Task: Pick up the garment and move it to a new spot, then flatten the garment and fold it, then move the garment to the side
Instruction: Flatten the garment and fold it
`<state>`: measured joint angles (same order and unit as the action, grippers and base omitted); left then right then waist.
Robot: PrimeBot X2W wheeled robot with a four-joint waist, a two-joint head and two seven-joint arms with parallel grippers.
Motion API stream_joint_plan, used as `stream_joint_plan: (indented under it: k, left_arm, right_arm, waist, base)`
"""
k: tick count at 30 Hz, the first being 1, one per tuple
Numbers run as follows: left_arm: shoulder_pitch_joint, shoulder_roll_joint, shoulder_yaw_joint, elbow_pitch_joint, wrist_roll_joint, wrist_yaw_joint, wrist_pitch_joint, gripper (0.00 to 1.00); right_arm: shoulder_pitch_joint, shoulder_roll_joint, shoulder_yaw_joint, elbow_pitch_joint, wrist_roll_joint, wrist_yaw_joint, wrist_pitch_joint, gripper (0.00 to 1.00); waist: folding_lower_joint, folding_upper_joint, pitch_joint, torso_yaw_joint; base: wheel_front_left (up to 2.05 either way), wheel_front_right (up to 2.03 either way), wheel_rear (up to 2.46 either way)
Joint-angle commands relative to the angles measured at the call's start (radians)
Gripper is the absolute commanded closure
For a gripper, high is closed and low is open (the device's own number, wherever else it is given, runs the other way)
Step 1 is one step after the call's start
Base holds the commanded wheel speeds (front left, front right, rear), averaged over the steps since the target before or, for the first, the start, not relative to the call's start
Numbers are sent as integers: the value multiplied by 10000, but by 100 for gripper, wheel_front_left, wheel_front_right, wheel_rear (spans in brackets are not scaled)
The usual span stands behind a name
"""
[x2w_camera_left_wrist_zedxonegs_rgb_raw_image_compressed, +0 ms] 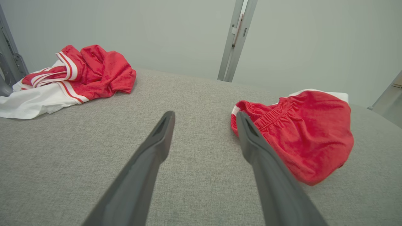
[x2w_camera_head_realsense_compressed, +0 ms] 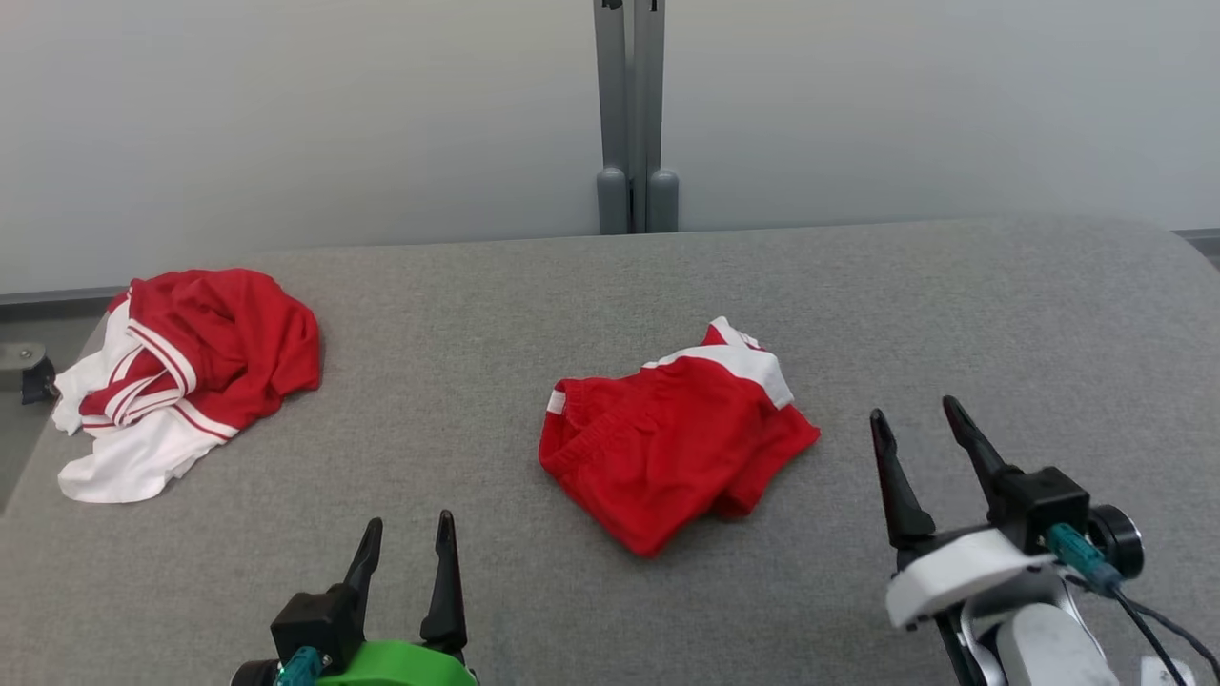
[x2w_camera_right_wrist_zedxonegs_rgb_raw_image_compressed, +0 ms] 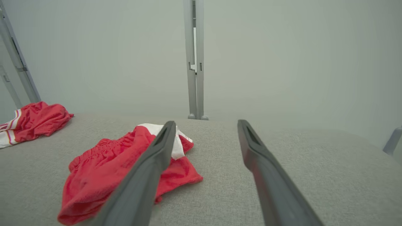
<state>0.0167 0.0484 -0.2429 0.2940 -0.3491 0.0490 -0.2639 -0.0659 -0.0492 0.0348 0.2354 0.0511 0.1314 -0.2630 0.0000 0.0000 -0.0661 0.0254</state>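
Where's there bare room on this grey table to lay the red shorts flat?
Widest bare stretch: the table right of the red shorts, back to the far edge. A bare strip lies between shorts and red-and-white garment, which crowds the left end.

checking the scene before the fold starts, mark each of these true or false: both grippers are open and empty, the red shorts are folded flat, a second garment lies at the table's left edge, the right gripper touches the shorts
1. The left gripper and the right gripper are both open and empty. True.
2. The red shorts are folded flat. False: they lie crumpled near the middle of the grey table.
3. A second garment, red and white, lies bunched at the table's left edge. True.
4. The right gripper touches the shorts. False: it stands apart from them, to their right.
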Motion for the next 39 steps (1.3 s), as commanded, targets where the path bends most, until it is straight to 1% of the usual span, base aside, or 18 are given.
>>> stream_joint_plan:
  k: [1, 3, 7, 9, 13, 17, 24, 25, 26, 27, 28, 29, 30, 32, 36, 39]
  left_arm:
    - [-206, 37, -64, -54, 137, 23, -10, 0]
    - [-284, 37, -176, -68, 144, 4, -10, 0]
    - [-446, 37, -413, -69, 119, 0, -10, 0]
    - [-526, 40, -529, -57, 105, 7, -10, 0]
    - [-687, 39, -652, -43, 101, 6, -10, 0]
    - [-771, 39, -651, -76, 75, 47, -10, 0]
    - [-818, 37, -585, -73, 97, 66, -10, 0]
    - [-824, 37, -583, -79, 102, 64, -10, 0]
    - [-827, 37, -584, -89, 109, 68, -10, 0]
    - [-825, 37, -586, -94, 116, 71, -10, 0]
    - [-825, 37, -584, -94, 124, 82, -10, 0]
    - [-827, 37, -585, -94, 127, 89, -10, 0]
    - [-829, 37, -607, -79, 138, 98, -10, 0]
    - [-825, 37, -609, -58, 139, 96, -10, 0]
    - [-773, 38, -598, -19, 150, 90, -10, 0]
    - [-709, 37, -605, 25, 181, 58, -10, 0]
  right_arm:
    - [-500, -25, 125, 487, -28, -14, 147, 0]
    - [-1275, -152, 396, 1192, -37, -14, 556, 0]
    - [-2551, -607, 813, 2461, 513, -15, 1272, 0]
    - [-3063, -897, 1100, 3016, 917, -14, 1560, 0]
    - [-3866, -1494, 2018, 4003, 2030, -14, 2236, 0]
    - [-4376, -2030, 3040, 4497, 3151, -14, 2676, 0]
    - [-4813, -2586, 4642, 4935, 4521, -14, 3285, 0]
    - [-4850, -2631, 4833, 4951, 4640, -14, 3297, 16]
    - [-4902, -2687, 5006, 4985, 4791, -14, 3253, 43]
    - [-4927, -2711, 5166, 5005, 4909, -14, 3223, 64]
    - [-4959, -2724, 5378, 5020, 5074, -14, 3186, 95]
    - [-4974, -2737, 5483, 5020, 5148, -14, 3153, 100]
    - [-5073, -2834, 5840, 5000, 5306, -14, 2919, 100]
    - [-5192, -2854, 6117, 4949, 5356, -14, 2636, 100]
    - [-5323, -2684, 6683, 4593, 5487, -14, 2145, 100]
    - [-5342, -2501, 7278, 4032, 5647, -14, 1847, 100]
  waist:
    - [0, 0, 220, 316]
    - [0, 0, 354, 579]
    - [0, 0, 630, 1199]
    - [0, 0, 792, 1524]
    - [0, 0, 1094, 2035]
    - [0, 0, 1236, 2341]
    - [0, 0, 1298, 2406]
    - [0, 0, 1302, 2396]
    - [0, 0, 1309, 2380]
    - [0, 0, 1310, 2363]
    - [0, 0, 1307, 2334]
    - [0, 0, 1306, 2319]
    - [0, 0, 1295, 2279]
    - [0, 0, 1267, 2243]
    - [0, 0, 1170, 2177]
    - [0, 0, 1062, 2154]
  base:
    - [0, 0, 0]
    - [0, 0, 0]
    - [0, 0, 0]
    - [0, 0, 0]
    - [0, 0, 0]
    - [0, 0, 0]
    - [0, 0, 0]
    - [0, 0, 0]
    - [0, 0, 0]
    - [0, 0, 0]
    - [0, 0, 0]
    - [0, 0, 0]
    - [0, 0, 0]
    - [0, 0, 0]
    - [0, 0, 0]
    - [0, 0, 0]
